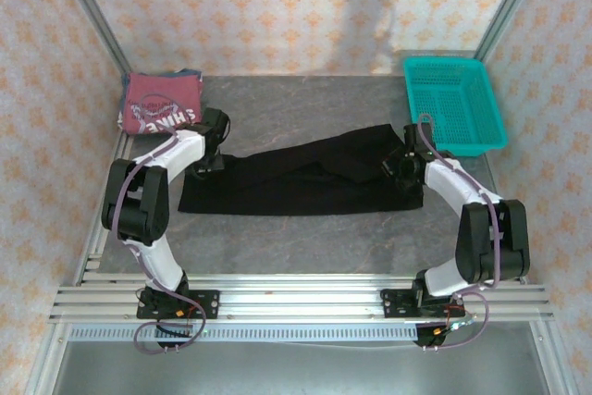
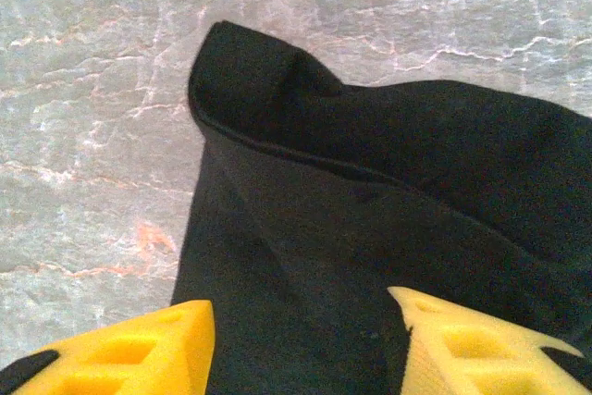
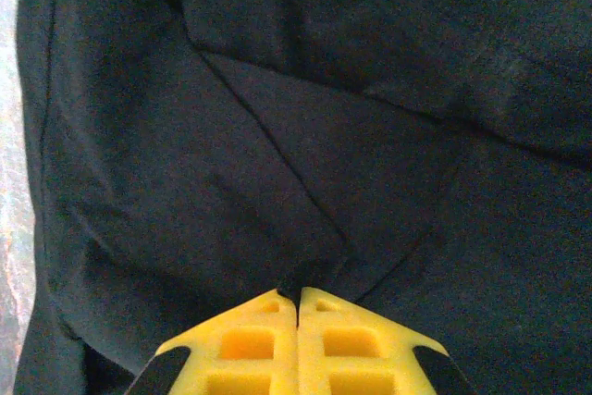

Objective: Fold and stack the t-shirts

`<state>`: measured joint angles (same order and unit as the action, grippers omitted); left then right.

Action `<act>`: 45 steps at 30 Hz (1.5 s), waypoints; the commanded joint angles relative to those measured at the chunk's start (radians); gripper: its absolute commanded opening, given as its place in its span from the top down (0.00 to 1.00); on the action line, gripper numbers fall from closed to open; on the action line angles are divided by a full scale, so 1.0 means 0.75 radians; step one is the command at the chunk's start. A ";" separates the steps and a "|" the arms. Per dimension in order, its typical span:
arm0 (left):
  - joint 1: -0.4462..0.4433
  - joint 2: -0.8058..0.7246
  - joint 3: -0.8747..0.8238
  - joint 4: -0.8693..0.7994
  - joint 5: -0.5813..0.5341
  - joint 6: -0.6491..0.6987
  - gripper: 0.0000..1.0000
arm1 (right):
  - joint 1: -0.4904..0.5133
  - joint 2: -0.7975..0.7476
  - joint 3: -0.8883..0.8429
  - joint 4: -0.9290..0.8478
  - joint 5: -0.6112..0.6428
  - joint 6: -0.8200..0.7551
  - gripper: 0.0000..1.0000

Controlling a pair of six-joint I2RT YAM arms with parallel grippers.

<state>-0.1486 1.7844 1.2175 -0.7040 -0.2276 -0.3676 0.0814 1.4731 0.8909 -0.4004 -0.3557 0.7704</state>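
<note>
The black t-shirt (image 1: pixel 296 182) lies folded into a long band across the middle of the table. My left gripper (image 1: pixel 215 160) hovers over its left end, open. In the left wrist view the yellow fingers (image 2: pixel 139 349) stand wide apart above the black cloth (image 2: pixel 370 191), with the gripper's middle (image 2: pixel 301 339) over a corner fold. My right gripper (image 1: pixel 400 166) is at the shirt's right end, and its tips (image 3: pixel 298 291) are shut on a pinch of black fabric (image 3: pixel 277 136). The dark red t-shirt (image 1: pixel 162 104) with white lettering lies folded at the back left corner.
A teal mesh basket (image 1: pixel 455 104) stands at the back right, close behind the right arm. Grey marbled table top (image 1: pixel 305 238) shows in front of the black shirt. Patterned walls enclose the table on three sides.
</note>
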 commanded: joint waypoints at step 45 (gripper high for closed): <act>-0.784 0.685 0.770 0.498 0.371 -1.017 0.47 | -0.121 0.356 0.318 0.038 -0.200 -0.216 0.96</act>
<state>-0.7475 2.2807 1.7676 -0.3447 0.0750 -1.1034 -0.0044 1.7145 1.0946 -0.4107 -0.5068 0.5938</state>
